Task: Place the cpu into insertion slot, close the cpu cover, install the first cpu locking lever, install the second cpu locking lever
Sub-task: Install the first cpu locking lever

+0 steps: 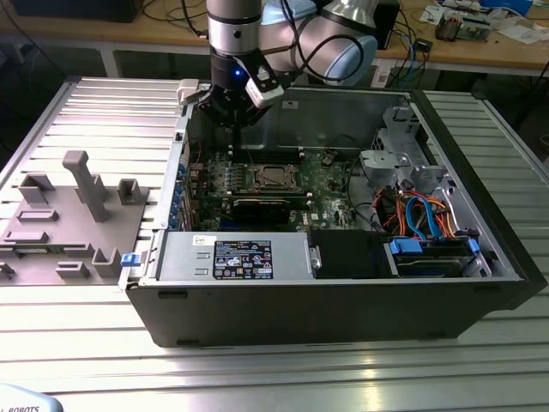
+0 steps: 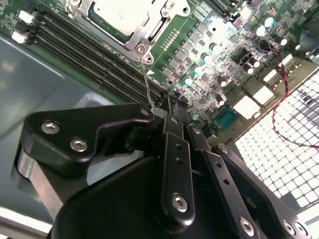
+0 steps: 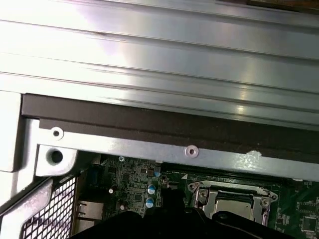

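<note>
The gripper (image 1: 233, 120), fingers drawn together next to a thin, springy wire locking lever (image 2: 147, 84), is hovering beside the insertion slot (image 1: 273, 177), where the cpu (image 2: 121, 15) is sitting under its stiff metal cpu cover (image 2: 144, 39); grasping the lever's free end looks best.

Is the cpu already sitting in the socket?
Yes: in the second wrist view the cpu lies flat inside the framed insertion slot.
</note>
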Motion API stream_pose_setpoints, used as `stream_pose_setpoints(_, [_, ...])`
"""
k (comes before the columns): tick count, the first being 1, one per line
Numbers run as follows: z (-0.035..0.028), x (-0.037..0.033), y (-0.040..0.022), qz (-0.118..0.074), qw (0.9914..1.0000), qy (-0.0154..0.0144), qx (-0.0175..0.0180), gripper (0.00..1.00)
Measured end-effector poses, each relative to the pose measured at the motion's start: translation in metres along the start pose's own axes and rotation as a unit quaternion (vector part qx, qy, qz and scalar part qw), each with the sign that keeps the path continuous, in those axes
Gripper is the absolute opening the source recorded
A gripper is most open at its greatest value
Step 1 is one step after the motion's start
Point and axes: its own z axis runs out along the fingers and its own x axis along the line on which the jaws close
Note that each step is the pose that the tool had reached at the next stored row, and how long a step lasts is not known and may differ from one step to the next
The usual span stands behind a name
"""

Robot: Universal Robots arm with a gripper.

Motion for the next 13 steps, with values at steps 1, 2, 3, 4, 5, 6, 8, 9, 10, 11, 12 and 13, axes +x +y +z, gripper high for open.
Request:
stream_pose_setpoints(1, [0.0,0.0,0.0,0.0,1.0,0.0,0.0,0.11])
stream_pose_setpoints(2, [0.0,0.0,0.0,0.0,1.0,0.0,0.0,0.11])
stream_pose_setpoints(3, [0.0,-0.0003,0.0,0.0,1.0,0.0,0.0,0.11])
stream_pose_setpoints(4, [0.0,-0.002,-0.0002,0.001,1.0,0.0,0.0,0.11])
stream_pose_setpoints(5, [0.0,-0.0046,-0.0005,0.001,1.0,0.0001,0.0,0.11])
stream_pose_setpoints(6, [0.0,-0.0078,-0.001,0.001,1.0,0.0003,-0.0001,0.11])
stream_pose_setpoints(8, [0.0001,-0.0144,-0.0018,0.001,1.0,0.0012,-0.0002,0.11])
stream_pose_setpoints(9, [0.0001,-0.0176,-0.0023,0.001,1.0,0.0021,-0.0003,0.11])
stream_pose_setpoints(10, [0.0001,-0.0208,-0.0029,0.001,0.99999,0.003,-0.0004,0.11])
stream_pose_setpoints(11, [0.0001,-0.0227,-0.0031,0.001,0.99999,0.0036,-0.0005,0.11])
stream_pose_setpoints(12, [0.0,-0.0234,-0.0033,0.003,0.99999,0.0037,-0.0004,0.11])
stream_pose_setpoints(13, [0.0001,-0.0235,-0.0033,0.007,0.99997,0.0038,-0.0005,0.11])
